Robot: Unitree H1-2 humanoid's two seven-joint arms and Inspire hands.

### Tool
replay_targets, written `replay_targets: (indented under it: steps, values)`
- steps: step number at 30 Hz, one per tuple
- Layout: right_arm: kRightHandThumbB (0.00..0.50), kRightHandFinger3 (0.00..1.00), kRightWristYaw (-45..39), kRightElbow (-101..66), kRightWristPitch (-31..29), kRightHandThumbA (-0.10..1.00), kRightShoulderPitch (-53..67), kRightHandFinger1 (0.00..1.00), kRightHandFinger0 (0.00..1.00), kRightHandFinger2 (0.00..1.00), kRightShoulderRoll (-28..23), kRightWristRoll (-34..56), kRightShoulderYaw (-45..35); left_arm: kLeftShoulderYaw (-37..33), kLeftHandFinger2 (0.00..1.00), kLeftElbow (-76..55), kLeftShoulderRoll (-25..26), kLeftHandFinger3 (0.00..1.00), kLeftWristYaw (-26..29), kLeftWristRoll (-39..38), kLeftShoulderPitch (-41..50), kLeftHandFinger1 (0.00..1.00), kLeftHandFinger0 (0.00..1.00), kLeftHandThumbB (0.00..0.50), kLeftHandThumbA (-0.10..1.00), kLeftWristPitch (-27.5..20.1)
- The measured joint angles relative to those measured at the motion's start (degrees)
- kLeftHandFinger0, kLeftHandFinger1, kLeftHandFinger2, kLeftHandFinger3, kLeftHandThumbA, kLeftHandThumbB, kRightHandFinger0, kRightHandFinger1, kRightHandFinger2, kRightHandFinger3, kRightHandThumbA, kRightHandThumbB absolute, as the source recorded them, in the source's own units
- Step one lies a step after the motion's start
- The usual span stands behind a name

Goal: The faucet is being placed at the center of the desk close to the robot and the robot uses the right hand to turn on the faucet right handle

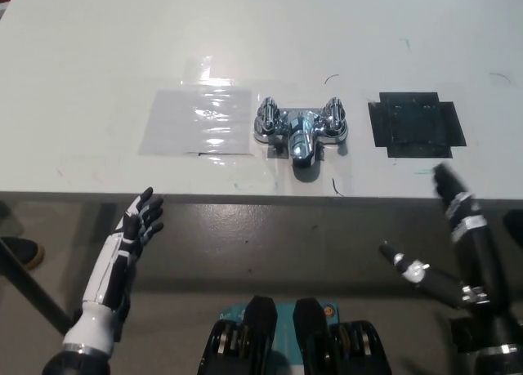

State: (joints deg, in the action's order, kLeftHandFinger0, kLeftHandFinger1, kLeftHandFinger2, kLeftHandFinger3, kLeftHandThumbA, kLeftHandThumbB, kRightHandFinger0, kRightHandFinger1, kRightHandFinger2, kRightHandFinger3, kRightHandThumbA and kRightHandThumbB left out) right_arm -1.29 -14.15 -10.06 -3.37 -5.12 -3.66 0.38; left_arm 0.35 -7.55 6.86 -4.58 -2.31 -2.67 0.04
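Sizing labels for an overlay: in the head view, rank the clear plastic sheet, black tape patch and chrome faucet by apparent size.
Clear plastic sheet
Black tape patch, slightly smaller
Chrome faucet last, though raised toward the camera, so unsure

The white left hand (139,221) hangs open just short of the desk's (82,48) near edge. The black right hand (476,246), fingers apart, has its fingertips (442,177) over that edge.

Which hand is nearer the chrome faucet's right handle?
Right. The black right hand is at the desk edge right of the handle; the white left hand rests farther off, left.
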Motion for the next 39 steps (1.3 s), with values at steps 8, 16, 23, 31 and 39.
replay_targets:
  steps: [8, 16, 23, 31, 39]
  values:
    - [0.196, 1.00, -0.7, -10.1, 9.3, 1.00, -6.5, 1.00, 1.00, 1.00, -5.6, -1.9, -2.6, 0.0, 1.00, -0.7, -0.7, 1.00, -0.8, -1.4, 1.7, 1.00, 1.00, 0.087, 0.96, 0.0]
    - [0.241, 1.00, -3.2, -9.3, 19.6, 1.00, -17.6, 1.00, 1.00, 1.00, -10.8, -3.0, -2.5, 0.0, 1.00, -0.7, -0.7, 1.00, -0.9, -1.8, 2.3, 1.00, 1.00, 0.081, 0.96, 0.1]
    - [0.281, 1.00, -9.2, 2.4, 25.9, 1.00, -34.3, 1.00, 1.00, 1.00, -14.1, -5.1, -0.7, 0.0, 1.00, -0.6, -0.6, 1.00, -0.9, -1.9, 2.8, 1.00, 1.00, 0.109, 0.94, 0.2]
    - [0.221, 1.00, -18.2, 22.5, 30.1, 0.99, -50.5, 1.00, 1.00, 1.00, -14.8, -10.3, 6.0, 0.0, 1.00, -0.5, -0.6, 1.00, -0.9, -1.9, 4.9, 1.00, 1.00, 0.143, 0.93, 0.2]
    - [0.181, 1.00, -23.7, 46.7, 32.8, 1.00, -63.5, 1.00, 1.00, 1.00, -13.2, -15.0, 14.8, 0.0, 1.00, -0.5, -0.6, 1.00, -0.9, -1.9, 6.3, 1.00, 1.00, 0.114, 0.94, 0.2]
